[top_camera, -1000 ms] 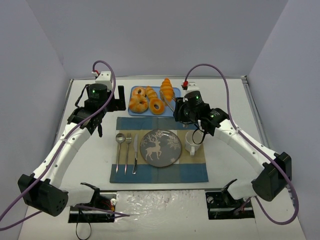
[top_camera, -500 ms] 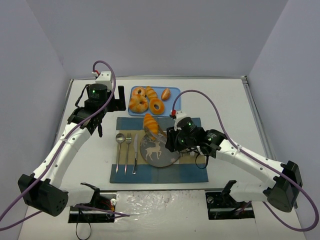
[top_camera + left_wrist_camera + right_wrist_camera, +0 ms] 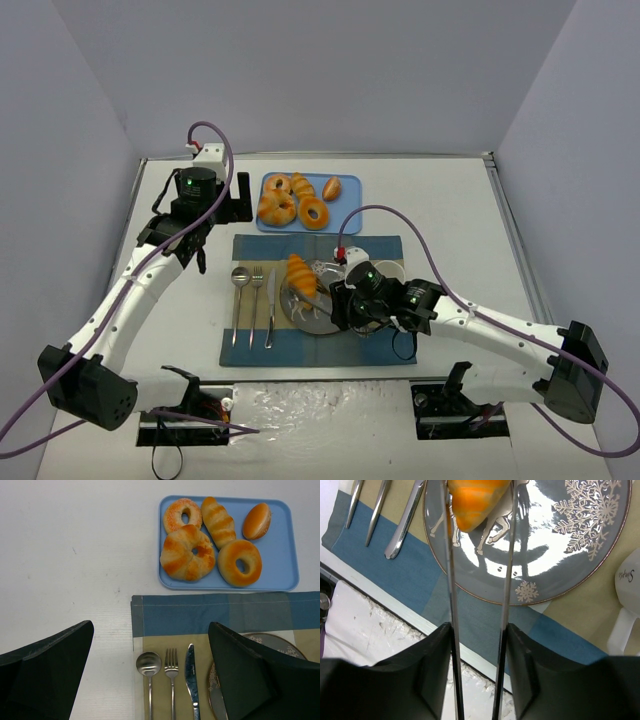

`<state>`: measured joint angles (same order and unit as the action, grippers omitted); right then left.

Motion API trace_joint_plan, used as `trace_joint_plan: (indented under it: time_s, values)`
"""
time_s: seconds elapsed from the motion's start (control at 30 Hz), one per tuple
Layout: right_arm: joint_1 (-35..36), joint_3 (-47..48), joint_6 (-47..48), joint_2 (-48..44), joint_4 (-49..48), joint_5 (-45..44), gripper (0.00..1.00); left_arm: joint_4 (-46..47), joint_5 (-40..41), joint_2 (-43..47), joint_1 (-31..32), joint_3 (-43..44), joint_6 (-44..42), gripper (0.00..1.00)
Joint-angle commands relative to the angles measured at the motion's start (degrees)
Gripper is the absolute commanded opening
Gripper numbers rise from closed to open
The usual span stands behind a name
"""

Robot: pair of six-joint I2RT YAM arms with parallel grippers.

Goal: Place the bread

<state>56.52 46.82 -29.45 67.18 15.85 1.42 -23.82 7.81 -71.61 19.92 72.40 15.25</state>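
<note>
A striped orange bread roll point(image 3: 299, 272) is at the left part of the grey snowflake plate point(image 3: 318, 318). My right gripper point(image 3: 345, 302) is shut on metal tongs point(image 3: 451, 580), and the two blades run either side of the roll point(image 3: 475, 500) over the plate point(image 3: 560, 555). I cannot tell whether the roll rests on the plate. My left gripper point(image 3: 215, 215) is open and empty, high above the placemat's left edge point(image 3: 151, 627). The blue tray point(image 3: 268, 222) behind the mat holds several more breads point(image 3: 187, 552).
A spoon point(image 3: 149, 665), fork point(image 3: 171, 667) and knife point(image 3: 190, 672) lie on the blue and tan placemat point(image 3: 380, 345), left of the plate. A white mug point(image 3: 630, 580) stands right of the plate. White walls enclose the table.
</note>
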Motion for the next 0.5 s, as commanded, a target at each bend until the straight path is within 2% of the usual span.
trace_joint_plan:
  time_s: [0.0, 0.13, 0.47]
  values:
    - [1.17, -0.30, -1.75, -0.49, -2.65, -3.77, 0.45, 2.38, 0.43, 0.47, 0.29, 2.04, -0.57, 0.97]
    - [1.40, -0.75, -2.19, -1.85, -2.28, -4.84, 0.55, 2.38, 0.36, 0.25, 0.29, 2.04, -0.57, 0.97]
    - [1.40, 2.99, -1.04, -3.52, 0.75, -8.28, 0.57, 2.32, 0.54, 0.33, 0.29, 2.04, -0.65, 0.97]
